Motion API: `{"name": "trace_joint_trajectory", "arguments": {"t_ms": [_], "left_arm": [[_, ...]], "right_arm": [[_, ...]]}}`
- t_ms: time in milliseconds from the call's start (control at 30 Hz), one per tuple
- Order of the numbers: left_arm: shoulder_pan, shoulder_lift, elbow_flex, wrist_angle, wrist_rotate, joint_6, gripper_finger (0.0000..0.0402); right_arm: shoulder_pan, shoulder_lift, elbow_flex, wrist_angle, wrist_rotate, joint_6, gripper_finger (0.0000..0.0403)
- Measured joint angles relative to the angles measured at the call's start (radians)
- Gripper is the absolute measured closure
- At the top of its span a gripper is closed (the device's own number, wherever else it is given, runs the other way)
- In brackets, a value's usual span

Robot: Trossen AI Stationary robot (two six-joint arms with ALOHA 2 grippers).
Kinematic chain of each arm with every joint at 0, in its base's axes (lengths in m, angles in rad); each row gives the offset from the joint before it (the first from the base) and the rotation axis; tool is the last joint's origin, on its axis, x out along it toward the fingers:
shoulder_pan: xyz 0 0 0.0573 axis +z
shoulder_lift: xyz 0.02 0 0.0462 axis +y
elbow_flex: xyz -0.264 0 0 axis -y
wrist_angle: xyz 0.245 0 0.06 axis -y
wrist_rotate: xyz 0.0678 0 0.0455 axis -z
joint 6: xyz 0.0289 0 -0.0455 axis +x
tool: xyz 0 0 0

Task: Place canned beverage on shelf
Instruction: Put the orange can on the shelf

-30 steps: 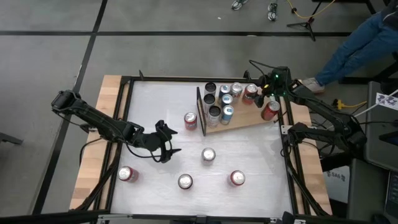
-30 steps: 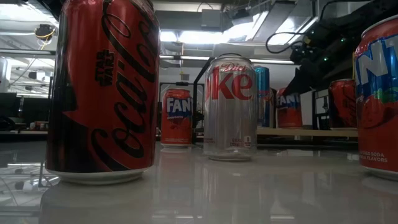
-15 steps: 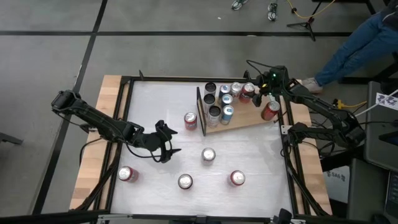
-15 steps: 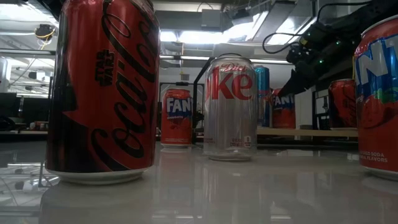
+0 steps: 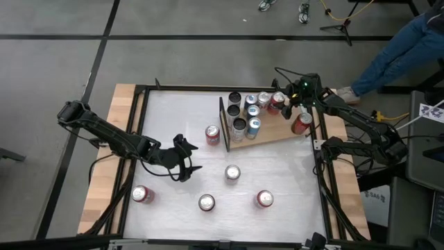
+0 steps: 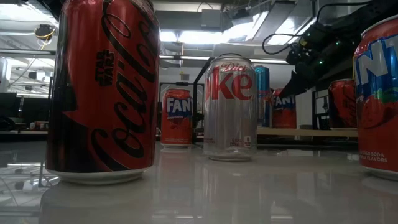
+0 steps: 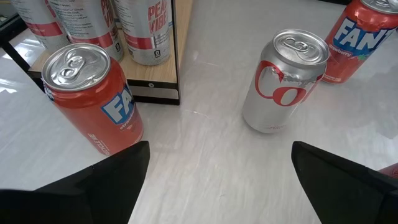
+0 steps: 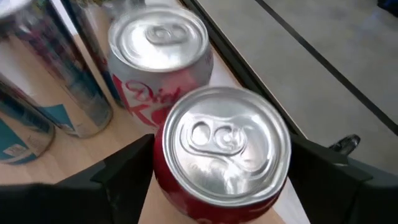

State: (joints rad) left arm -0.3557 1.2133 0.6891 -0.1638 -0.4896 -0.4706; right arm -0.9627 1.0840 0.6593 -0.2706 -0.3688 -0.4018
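- A white table (image 5: pixel 173 118) carries a light wooden shelf (image 5: pixel 277 132) with a black upright frame, set toward the right arm's side.
- Several cans stand clustered on the shelf; five more stand loose on the table, well apart.
- The left gripper (image 5: pixel 186 158) hovers wide open and empty over the table, near a red can.
- The right gripper (image 5: pixel 283 102) is at the shelf's far edge, its fingers (image 8: pixel 127 168) flanking a red can (image 8: pixel 221 146) standing upright on the board; whether they grip it, I cannot tell.
- The can looks rigid and smooth, probably slippery and easily dented; grasp it around the mid-body.
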Motion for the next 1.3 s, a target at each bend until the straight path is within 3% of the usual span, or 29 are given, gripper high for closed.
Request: {"name": "trace_joint_trajectory", "arguments": {"t_ms": [400, 833, 1300], "left_arm": [[0.000, 0.000, 0.000, 0.000, 0.000, -0.001, 0.0016], [0.000, 0.000, 0.000, 0.000, 0.000, -0.001, 0.0016], [0.000, 0.000, 0.000, 0.000, 0.000, 0.000, 0.0016]], "right_arm": [[0.000, 0.001, -0.003, -0.005, 0.047, 0.001, 0.0061], [0.000, -0.006, -0.003, -0.020, 0.016, 0.003, 0.0061], [0.000, -0.171, -0.001, -0.107, 0.010, 0.003, 0.0061]]}}
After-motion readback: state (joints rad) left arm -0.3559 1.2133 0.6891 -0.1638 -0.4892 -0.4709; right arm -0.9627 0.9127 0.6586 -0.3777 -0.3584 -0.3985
